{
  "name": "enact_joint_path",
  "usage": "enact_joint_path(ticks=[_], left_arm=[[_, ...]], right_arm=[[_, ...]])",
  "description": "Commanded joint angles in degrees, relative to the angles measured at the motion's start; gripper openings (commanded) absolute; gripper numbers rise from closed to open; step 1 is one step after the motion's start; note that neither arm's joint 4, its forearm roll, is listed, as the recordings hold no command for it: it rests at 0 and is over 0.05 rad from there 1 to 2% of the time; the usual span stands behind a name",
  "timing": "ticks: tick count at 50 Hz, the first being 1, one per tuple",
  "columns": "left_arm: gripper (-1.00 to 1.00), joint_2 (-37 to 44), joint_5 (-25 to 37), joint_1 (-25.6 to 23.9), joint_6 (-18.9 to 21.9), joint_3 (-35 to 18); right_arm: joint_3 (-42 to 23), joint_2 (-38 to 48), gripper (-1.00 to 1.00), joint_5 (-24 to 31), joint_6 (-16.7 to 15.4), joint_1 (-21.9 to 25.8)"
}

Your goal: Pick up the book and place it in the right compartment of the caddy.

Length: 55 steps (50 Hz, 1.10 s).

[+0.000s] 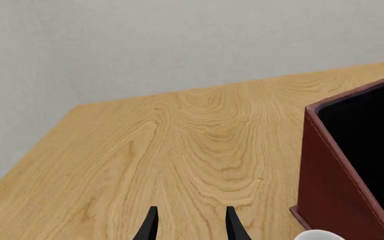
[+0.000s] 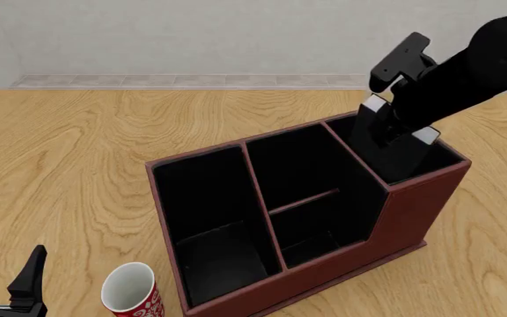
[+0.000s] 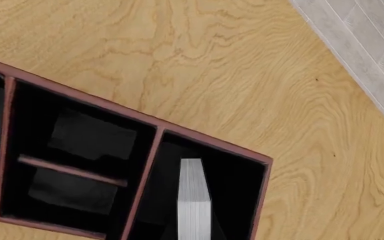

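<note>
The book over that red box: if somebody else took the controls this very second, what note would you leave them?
Right gripper: jaws shut on the book, which is held upright. Its lower end seems to be already inside the right compartment of the caddy.
Left gripper: jaws open, holding nothing, low over the table near the cup.
Done: pick-up and carry.
Left: lower the book, open the jaws, lift clear.
</note>
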Motion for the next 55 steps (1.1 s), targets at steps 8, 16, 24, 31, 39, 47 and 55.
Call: enact_joint_path(ticks=[8, 16, 24, 31, 39, 47, 55], left_arm=[[1.00, 0.00, 0.24, 0.31, 0.12, 0.01], [1.00, 0.00, 0.36, 0.48, 0.20, 0.01], [1.00, 0.00, 0.42, 0.42, 0.16, 0.01], [1.00, 0.00, 0.51, 0.34, 0.12, 0.01], [1.00, 0.00, 0.64, 0.26, 0.16, 0.01], [1.00, 0.00, 0.38, 0.35, 0.18, 0.01], [1.00, 0.00, 0.42, 0.31, 0.34, 0.01]], right_arm=[[4.67, -0.09, -1.00, -4.38, 2.65, 0.52], [5.46, 0.32, -1.00, -5.29, 2.62, 0.44], [5.76, 0.58, -1.00, -5.80, 2.75, 0.40], [6.66, 0.70, -1.00, -6.47, 2.80, -0.21], [6.61, 0.80, -1.00, -6.87, 2.71, -1.13], [7.55, 0.79, -1.00, -8.04, 2.74, -1.79], [7.99, 0.71, -1.00, -9.02, 2.34, -2.26]])
